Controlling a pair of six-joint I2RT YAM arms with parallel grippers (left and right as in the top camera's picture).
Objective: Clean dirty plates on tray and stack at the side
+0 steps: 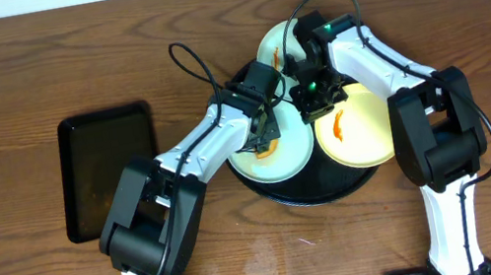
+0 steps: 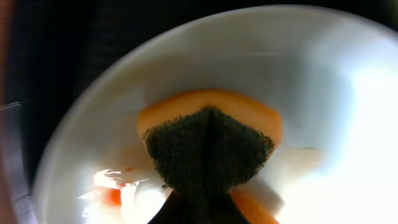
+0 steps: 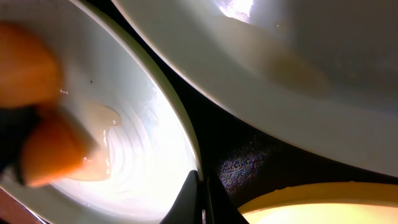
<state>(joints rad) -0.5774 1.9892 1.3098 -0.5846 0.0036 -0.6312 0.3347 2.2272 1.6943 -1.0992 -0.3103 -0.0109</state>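
Observation:
The round black tray (image 1: 315,193) holds three plates. My left gripper (image 1: 266,137) is shut on an orange sponge with a dark scrub face (image 2: 208,149) and presses it onto the front-left pale blue plate (image 1: 296,156), which fills the left wrist view (image 2: 311,74). An orange smear (image 2: 112,196) lies beside the sponge. My right gripper (image 1: 318,105) is shut at this plate's rim (image 3: 143,143), its fingertips (image 3: 203,202) astride the edge. The yellow plate (image 1: 367,134) carries an orange smear. The far pale plate (image 1: 272,45) is partly hidden by the arms.
A smaller black rectangular tray (image 1: 109,170) lies on the wooden table to the left. Both arms reach over the round tray. Bare tray floor (image 3: 249,149) shows between the plates in the right wrist view.

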